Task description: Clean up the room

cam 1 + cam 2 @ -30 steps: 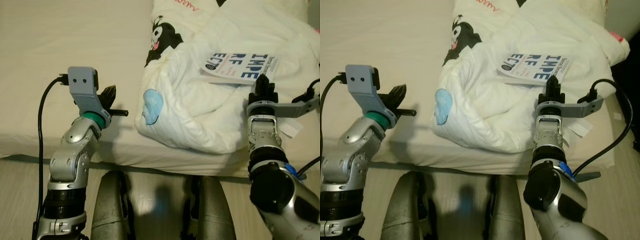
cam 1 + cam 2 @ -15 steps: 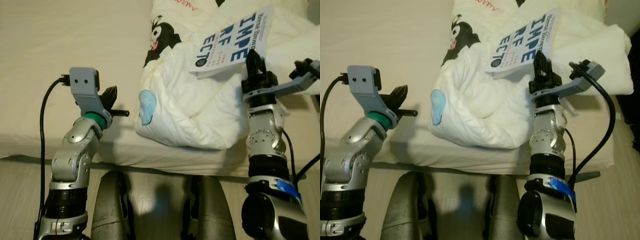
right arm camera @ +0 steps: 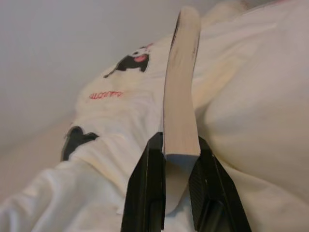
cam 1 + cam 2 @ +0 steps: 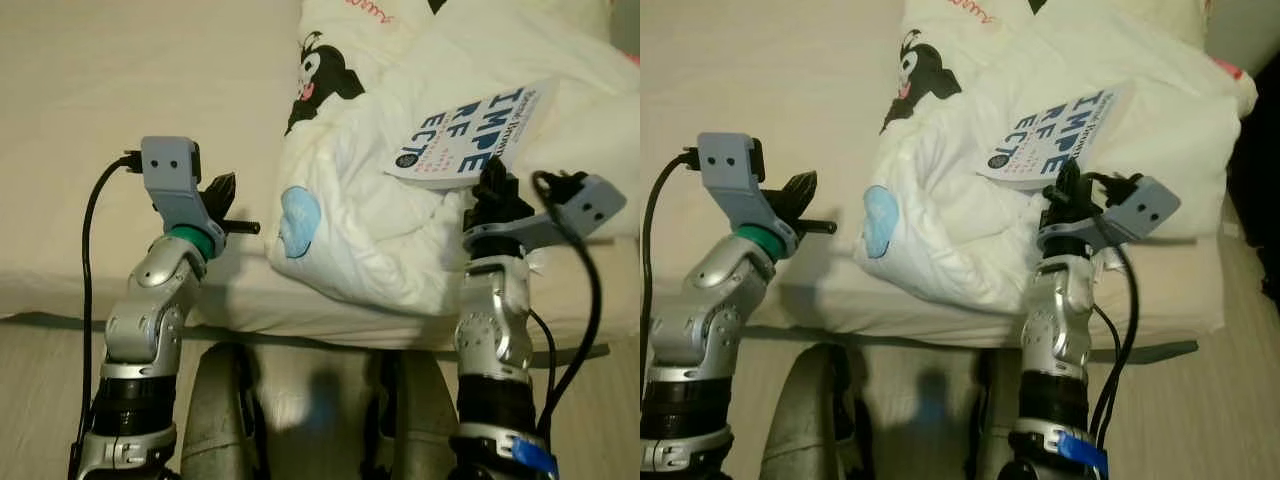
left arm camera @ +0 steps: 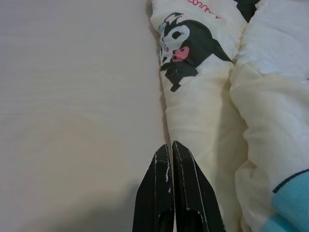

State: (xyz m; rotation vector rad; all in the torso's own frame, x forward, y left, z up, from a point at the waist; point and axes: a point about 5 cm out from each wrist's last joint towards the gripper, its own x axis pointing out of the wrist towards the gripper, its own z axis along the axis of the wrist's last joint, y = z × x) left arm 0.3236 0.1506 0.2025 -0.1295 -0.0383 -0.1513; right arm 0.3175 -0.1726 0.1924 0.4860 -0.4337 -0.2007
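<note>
Right gripper [image 4: 492,186], at right of frame, is clamped on the bottom edge of the book [image 4: 468,135], held above the white duvet [image 4: 380,220]; left gripper [image 4: 222,190], fingers pressed together, hovers at left over the bed [image 4: 120,90]. With so thin an edge pinch, the book may pivot or slip onto the duvet if swung fast.

a thin white paperback book with blue cover lettering [image 4: 467,137], tilted, lifted above the rumpled white duvet [image 4: 370,215].
</note>
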